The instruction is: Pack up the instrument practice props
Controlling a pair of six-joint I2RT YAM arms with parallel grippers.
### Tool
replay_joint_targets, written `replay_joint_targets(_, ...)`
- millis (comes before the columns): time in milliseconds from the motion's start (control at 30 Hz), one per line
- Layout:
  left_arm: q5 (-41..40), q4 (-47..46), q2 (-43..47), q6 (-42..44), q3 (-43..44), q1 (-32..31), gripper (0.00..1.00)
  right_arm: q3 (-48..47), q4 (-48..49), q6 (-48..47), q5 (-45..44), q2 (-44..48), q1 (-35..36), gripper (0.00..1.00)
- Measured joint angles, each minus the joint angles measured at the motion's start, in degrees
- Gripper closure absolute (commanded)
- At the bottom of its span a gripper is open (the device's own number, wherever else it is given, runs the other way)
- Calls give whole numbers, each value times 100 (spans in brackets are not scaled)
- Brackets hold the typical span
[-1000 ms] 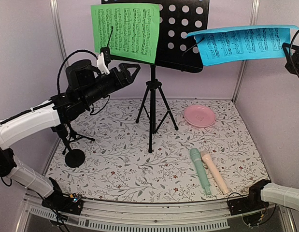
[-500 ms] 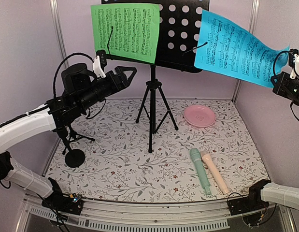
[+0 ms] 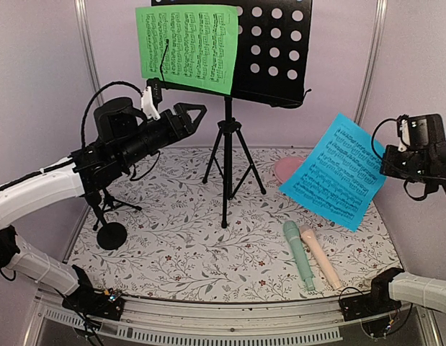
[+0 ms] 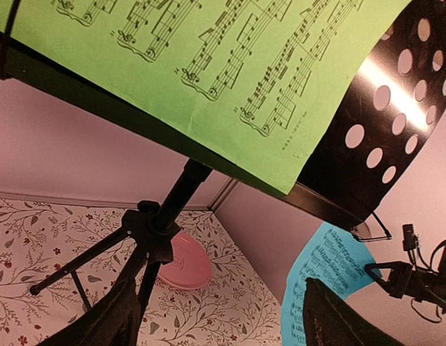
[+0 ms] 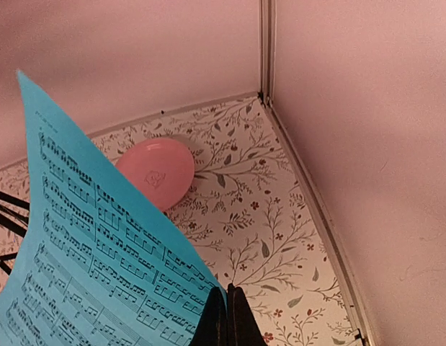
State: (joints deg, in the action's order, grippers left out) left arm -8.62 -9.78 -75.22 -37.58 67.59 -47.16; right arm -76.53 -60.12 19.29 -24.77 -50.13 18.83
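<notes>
The green sheet-music page (image 3: 185, 47) rests on the black perforated music desk (image 3: 269, 50), which stands on its tripod (image 3: 227, 155). My left gripper (image 3: 196, 114) is open and empty, raised just below the green page (image 4: 208, 65); its fingers (image 4: 331, 321) frame the bottom of the left wrist view. My right gripper (image 3: 388, 167) is shut on a corner of the blue sheet-music page (image 3: 335, 171), held in the air at the right, clear of the desk. That page fills the left of the right wrist view (image 5: 93, 274). The mint-green microphone (image 3: 298, 254) and the pale-pink microphone (image 3: 320, 256) lie side by side on the floral mat. A small black mic support (image 3: 107, 216) stands at the left.
The round pink dish (image 3: 286, 169) sits at the back right, partly hidden by the blue page; it shows in the right wrist view (image 5: 155, 170). Pale walls close in the back and both sides. A metal rail (image 3: 223, 317) runs along the near edge.
My right gripper has pulled the blue page off the music desk and carried it down and a little to the left. My left gripper stays near the green page, barely shifted.
</notes>
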Motion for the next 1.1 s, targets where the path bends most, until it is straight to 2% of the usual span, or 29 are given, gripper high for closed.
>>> replay_joint_targets(100, 2, -2, 11, 0, -61, -31, 22, 1088, 566, 92, 415, -76, -236, 100)
replay_joint_targets(200, -2, 46, 76, 0, -225, -74, 22, 2083, 1325, 92, 1069, -380, -1047, 100)
replay_joint_targets(300, -39, 162, 177, 9, -352, -109, 22, 2726, 1952, 59, 1550, -599, -1923, 100)
replay_joint_targets(367, -122, 291, 280, 33, -409, -122, 22, 2990, 2306, 13, 1764, -675, -2271, 100)
replay_joint_targets(533, -398, 605, 420, 190, -415, -144, 22, 3335, 3106, -118, 2205, -841, -2448, 100)
replay_joint_targets(667, -632, 758, 420, 354, -428, -153, 20, 3624, 3434, -140, 2295, -835, -2448, 96)
replay_joint_targets(700, -699, 765, 420, 409, -439, -155, 19, 3659, 3462, -146, 2293, -833, -2448, 92)
replay_joint_targets(767, -780, 778, 420, 549, -455, -155, 15, 3700, 3508, -157, 2288, -833, -2448, 66)
replay_joint_targets(900, -754, 922, 422, 1086, -402, -94, 11, 3692, 3536, -245, 2297, -765, -2448, 39)
replay_joint_targets(1000, -50, 1237, 435, 1547, -157, 367, 10, 3602, 3517, -256, 2378, -667, -2448, 24)
replay_joint_targets(1100, 855, 1403, 557, 2031, 52, 1276, 8, 3394, 3480, -232, 2535, -590, -2448, 20)
